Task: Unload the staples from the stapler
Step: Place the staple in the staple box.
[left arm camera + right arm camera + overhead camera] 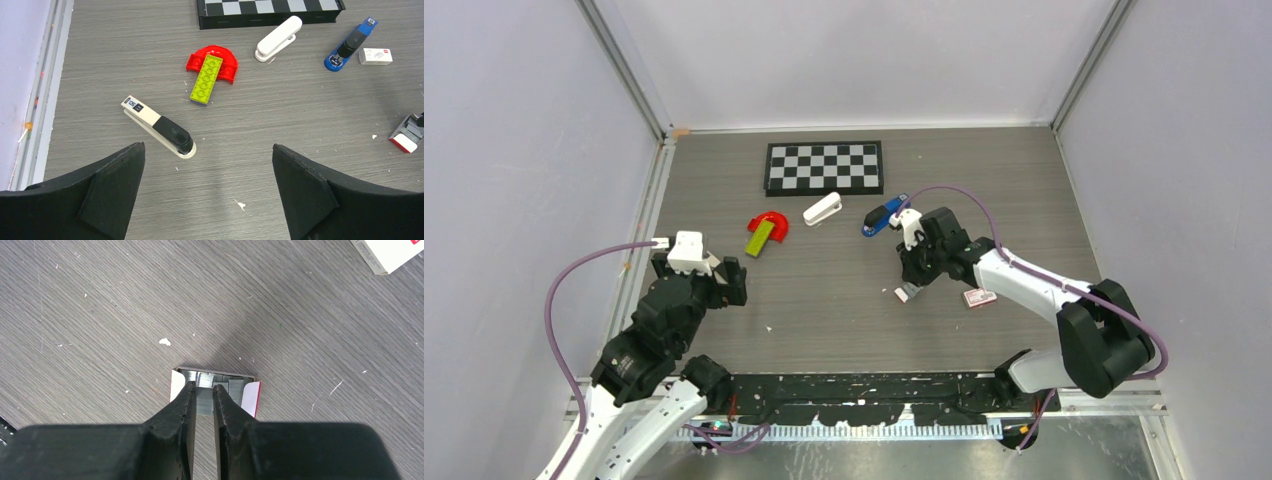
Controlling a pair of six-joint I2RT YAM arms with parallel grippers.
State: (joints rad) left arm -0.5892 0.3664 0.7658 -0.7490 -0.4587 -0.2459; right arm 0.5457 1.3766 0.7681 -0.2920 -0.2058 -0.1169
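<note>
Pale walls close in a grey wood-grain bench (pixel 824 320), and most of the clutter sits toward its far edge. A checkerboard (pixel 824 166) lies flat at the middle of that edge. Just in front of its right-hand corner the blue stapler (pixel 884 215) lies by itself, with nothing gripping it. A white stapler (pixel 822 209) is beside it on the left, and further left a red arch piece (pixel 774 222) has a green brick (pixel 760 237) laid across it. From where I stand the right arm is bent down over the middle of the bench, its working end apart from the blue stapler. Up close the reason shows: the right fingers (pixel 182 415) are drawn almost together on a strip of staples (pixel 204 402), held right over a small open box (pixel 251 395) with more staples inside. I'd judge the strip is meant for that box, so the staples end up collected rather than scattered. A second small box (pixel 979 298) lies just to its right. The left fingers (pixel 107 192) are spread wide and hold nothing. They hang over the near-left part of the bench above a white-and-black stapler (pixel 159 127), apparently kept out of the other arm's way. Whether the blue stapler has any staples left inside, I cannot tell.
</note>
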